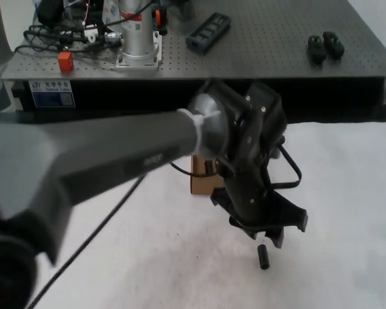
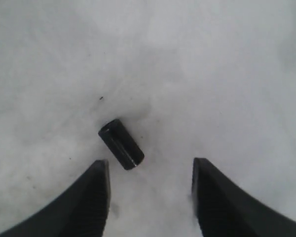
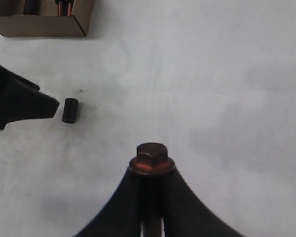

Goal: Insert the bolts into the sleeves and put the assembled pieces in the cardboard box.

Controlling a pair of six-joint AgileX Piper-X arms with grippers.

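The left gripper [image 2: 150,165] is held just above the white cloth [image 2: 212,64] with its fingers spread wide apart. A black sleeve [image 2: 121,144] is seen lying on its side on the cloth, just ahead of the fingertips and nearer one finger than the other, touched by neither. In the high view the left arm [image 1: 116,161] is stretched in from the left side, its gripper [image 1: 268,233] is pointed down, and the sleeve [image 1: 264,256] is found just beside its fingertips on the cloth [image 1: 347,193]. The cardboard box [image 1: 202,185] is set on the cloth behind the wrist and is partly hidden by it. The right gripper [image 3: 150,173] is closed on a copper-coloured bolt [image 3: 151,157]: the shank is pinched between the fingers, and the hexagonal head is left standing out past the fingertips. In the right wrist view the sleeve [image 3: 70,110] is seen just beside one of the left gripper's fingers [image 3: 24,103], with a small gap between them, and the box [image 3: 44,27] is placed beyond them, with copper-coloured and dark pieces inside it. At the back, a metal bench top [image 1: 276,38] is laid with, from left to right, an orange block [image 1: 65,61], a metal post [image 1: 138,38], a dark tray [image 1: 208,32] and two dark pieces [image 1: 325,46].
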